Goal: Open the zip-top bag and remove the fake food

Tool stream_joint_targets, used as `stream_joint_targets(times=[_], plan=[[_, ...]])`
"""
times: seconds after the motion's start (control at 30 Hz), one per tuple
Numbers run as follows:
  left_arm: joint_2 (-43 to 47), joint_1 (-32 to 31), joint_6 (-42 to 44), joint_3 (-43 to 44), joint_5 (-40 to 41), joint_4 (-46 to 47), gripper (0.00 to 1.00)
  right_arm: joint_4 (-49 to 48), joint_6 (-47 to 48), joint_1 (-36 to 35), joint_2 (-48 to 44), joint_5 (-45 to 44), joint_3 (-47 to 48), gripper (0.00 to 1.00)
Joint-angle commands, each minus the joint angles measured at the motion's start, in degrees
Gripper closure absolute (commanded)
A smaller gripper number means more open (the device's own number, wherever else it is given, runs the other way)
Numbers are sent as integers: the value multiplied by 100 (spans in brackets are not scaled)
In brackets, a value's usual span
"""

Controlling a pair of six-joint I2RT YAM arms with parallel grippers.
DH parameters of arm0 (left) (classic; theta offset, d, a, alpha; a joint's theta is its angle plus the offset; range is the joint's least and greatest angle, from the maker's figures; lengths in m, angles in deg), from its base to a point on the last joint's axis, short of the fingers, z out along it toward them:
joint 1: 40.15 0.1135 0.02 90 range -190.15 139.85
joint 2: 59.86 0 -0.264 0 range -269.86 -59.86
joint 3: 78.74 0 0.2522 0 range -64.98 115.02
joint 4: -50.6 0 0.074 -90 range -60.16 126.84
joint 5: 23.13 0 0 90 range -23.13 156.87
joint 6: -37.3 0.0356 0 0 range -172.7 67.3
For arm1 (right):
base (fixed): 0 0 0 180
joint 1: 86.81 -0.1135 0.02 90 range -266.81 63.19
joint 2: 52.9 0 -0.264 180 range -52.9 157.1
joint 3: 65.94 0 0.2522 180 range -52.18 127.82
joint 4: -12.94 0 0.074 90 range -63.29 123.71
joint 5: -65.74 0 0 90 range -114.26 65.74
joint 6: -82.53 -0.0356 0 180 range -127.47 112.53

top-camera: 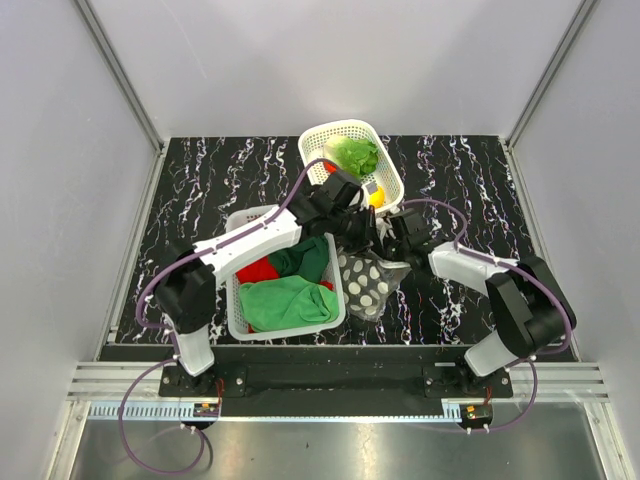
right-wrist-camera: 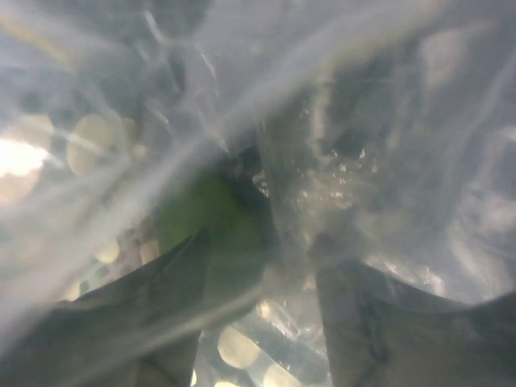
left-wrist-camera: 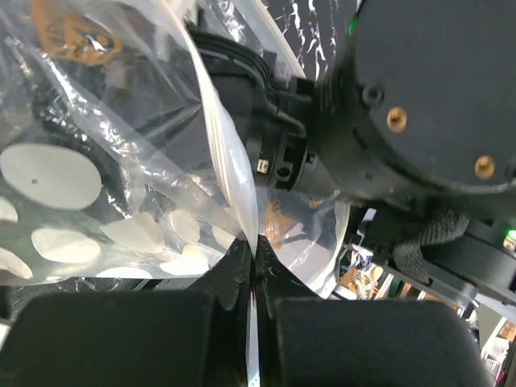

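Top external view: the zip-top bag point(top-camera: 368, 282) lies on the black marbled table point(top-camera: 200, 190), just right of the near basket point(top-camera: 232, 290) and below the far basket point(top-camera: 325, 135). White spots show on or through its film; which of the two cannot be told. Both arms meet over the bag's upper end, the left gripper point(top-camera: 358, 232) beside the right gripper point(top-camera: 395, 240). The far basket holds a green lettuce point(top-camera: 352, 153) and a yellow lemon point(top-camera: 375, 197) at its near end, partly hidden by the left arm. The near basket holds a green cloth point(top-camera: 285, 302) and a red cloth point(top-camera: 262, 268). Jaw positions are not readable from this height.

Left wrist view: the two black fingers point(left-wrist-camera: 185, 330) are pressed together, pinching a pale strip of the bag's plastic that runs up and away from the tips. Crinkled clear film fills the left half, with white ovals point(left-wrist-camera: 48, 173) visible through it. An orange-brown patch point(left-wrist-camera: 72, 36) sits at the upper left – identity unclear. The black body of the right arm fills the upper right, close against the film.

Right wrist view: film lies across the lens, so everything is blurred. The right fingers point(right-wrist-camera: 161, 322) show as two dark shapes standing well apart – spread, with no firm pinch visible. A green blur point(right-wrist-camera: 205, 214) lies beyond them; what it is cannot be told.
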Motion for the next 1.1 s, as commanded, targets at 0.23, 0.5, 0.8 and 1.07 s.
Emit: stream_joint_targets(times=[0.23, 0.5, 0.8, 1.07], plan=[[507, 116, 129, -361, 16, 194, 100, -1398, 376, -125, 550, 1994, -65, 38], [358, 134, 155, -46, -176, 194, 100, -73, 544, -231, -29, 452, 31, 39], [-293, -94, 23, 1010, -670, 282, 100, 2266, 824, -231, -987, -1512, 840, 35], [-232, -103, 119, 651, -556, 256, 100, 2681, 842, -231, -1409, -1690, 612, 34]])
